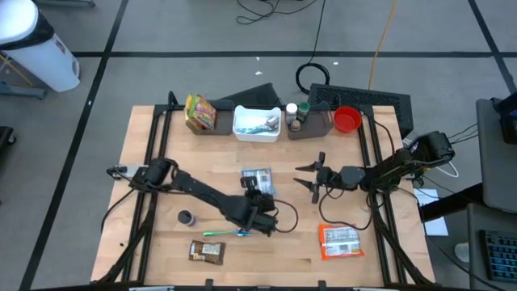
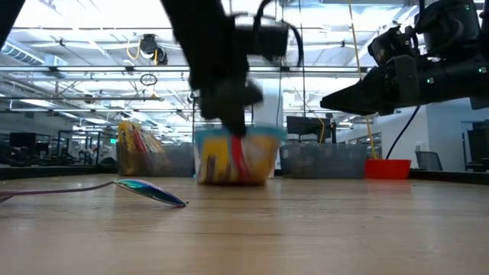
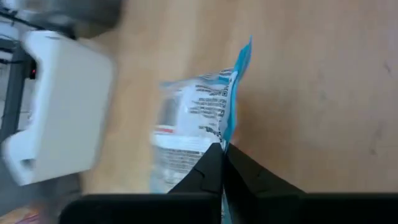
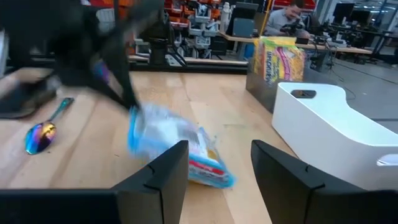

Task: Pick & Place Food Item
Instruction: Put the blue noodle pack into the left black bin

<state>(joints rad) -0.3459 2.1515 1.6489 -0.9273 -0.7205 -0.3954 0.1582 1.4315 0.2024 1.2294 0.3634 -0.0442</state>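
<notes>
Now snack bag [image 3: 199, 118] between left fingers [image 3: 208, 171]

A wooden table [image 1: 161, 145] was seen from above. A white tub [image 1: 257, 123] was set at its far edge. A yellow snack bag [image 1: 199, 111] was placed left of the tub. A red cup [image 1: 347, 120] was placed to its right. A blue and white packet [image 1: 256, 179] was held up near the tub. A spoon [image 1: 224, 234], a brown bar [image 1: 205, 252] and an orange packet [image 1: 339, 241] were laid well away from the tub.
</notes>
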